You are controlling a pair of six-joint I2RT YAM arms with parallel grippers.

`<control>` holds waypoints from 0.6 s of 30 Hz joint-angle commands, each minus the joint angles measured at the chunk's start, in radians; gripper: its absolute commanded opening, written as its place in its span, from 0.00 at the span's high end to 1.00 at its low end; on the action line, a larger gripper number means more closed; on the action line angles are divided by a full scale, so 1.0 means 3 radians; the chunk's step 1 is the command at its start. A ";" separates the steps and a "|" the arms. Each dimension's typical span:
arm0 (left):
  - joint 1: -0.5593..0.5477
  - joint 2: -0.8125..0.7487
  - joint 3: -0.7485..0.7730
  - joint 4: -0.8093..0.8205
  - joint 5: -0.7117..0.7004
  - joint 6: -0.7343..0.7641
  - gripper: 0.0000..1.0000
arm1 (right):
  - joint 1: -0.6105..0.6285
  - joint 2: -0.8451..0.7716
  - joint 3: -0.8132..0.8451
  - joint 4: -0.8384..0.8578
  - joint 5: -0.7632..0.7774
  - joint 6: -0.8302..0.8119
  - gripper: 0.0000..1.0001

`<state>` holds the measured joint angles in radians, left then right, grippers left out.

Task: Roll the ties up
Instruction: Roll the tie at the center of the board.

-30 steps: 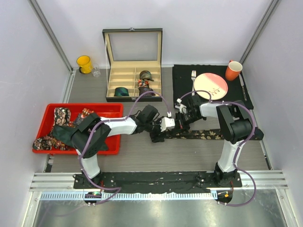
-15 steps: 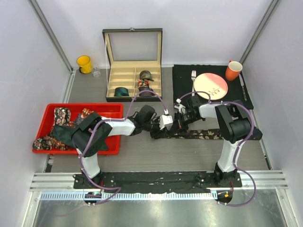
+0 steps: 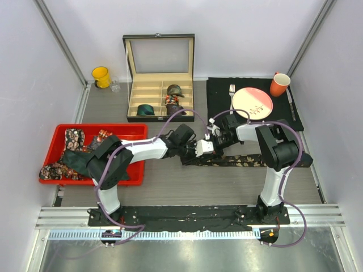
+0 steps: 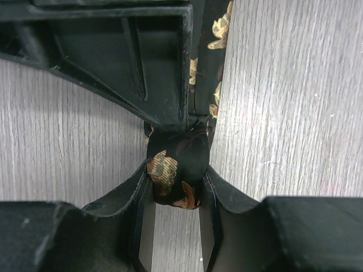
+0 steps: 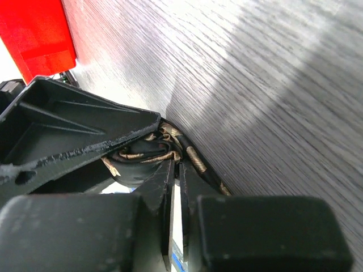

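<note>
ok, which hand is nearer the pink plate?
Right. In the top view the right hand is below-left of the plate; the left hand, gripping the tie, is farther left.

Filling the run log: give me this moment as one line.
step: rolling tie | left hand: shut on its rolled end | right hand: beside roll, grip unclear

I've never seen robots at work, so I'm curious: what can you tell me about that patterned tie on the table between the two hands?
The tie is a long, narrow strip of soft dark fabric printed with beige-gold flowers, lying flat on the grey wood-grain table. One end is rolled into a small tight coil, which the left hand pinches from both sides; the right hand's tip sits right against it.
</note>
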<state>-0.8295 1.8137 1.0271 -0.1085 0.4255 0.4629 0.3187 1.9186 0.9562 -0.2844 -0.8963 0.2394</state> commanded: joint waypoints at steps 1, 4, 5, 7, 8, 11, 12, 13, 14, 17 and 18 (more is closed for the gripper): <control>-0.0063 0.0156 0.0258 -0.0696 -0.0273 0.0231 0.87 | -0.0075 0.0063 0.0126 -0.0330 0.0228 -0.0276 0.80; -0.0063 0.0218 0.0355 -0.0885 -0.0370 0.0292 0.88 | -0.0162 -0.0065 0.0203 -0.0549 0.0104 -0.0348 0.72; -0.0063 0.0238 0.0390 -0.0921 -0.0380 0.0303 0.88 | -0.0168 -0.0106 0.0223 -0.0591 0.0008 -0.0353 0.69; -0.0068 0.0279 0.0411 -0.0968 -0.0447 0.0313 0.88 | -0.0178 -0.0203 0.0218 -0.0668 -0.0075 -0.0343 0.68; -0.0068 0.0295 0.0431 -0.1003 -0.0462 0.0318 0.89 | -0.0178 -0.0234 0.0203 -0.0678 -0.0146 -0.0323 0.67; -0.0078 0.0330 0.0457 -0.1029 -0.0498 0.0339 0.89 | -0.0193 -0.0351 0.0152 -0.0709 -0.0254 -0.0266 0.66; -0.0078 0.0330 0.0457 -0.1034 -0.0498 0.0349 0.89 | -0.0193 -0.0382 0.0152 -0.0714 -0.0285 -0.0226 0.64; -0.0088 0.0336 0.0457 -0.1034 -0.0503 0.0349 0.89 | -0.0193 -0.0423 0.0152 -0.0709 -0.0315 -0.0190 0.63; -0.0088 0.0341 0.0457 -0.1034 -0.0513 0.0359 0.89 | -0.0193 -0.0443 0.0152 -0.0683 -0.0381 -0.0144 0.62; -0.0098 0.0366 0.0483 -0.1055 -0.0524 0.0379 0.89 | -0.0193 -0.0510 0.0172 -0.0525 -0.0443 0.0091 0.57; -0.0108 0.0366 0.0488 -0.1055 -0.0524 0.0380 0.88 | -0.0173 -0.0505 0.0172 -0.0459 -0.0408 0.0142 0.55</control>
<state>-0.8593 1.8786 1.1763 -0.3199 0.3321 0.5472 0.2607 1.8221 0.9985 -0.4728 -0.9741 0.2096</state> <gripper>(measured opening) 0.338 0.424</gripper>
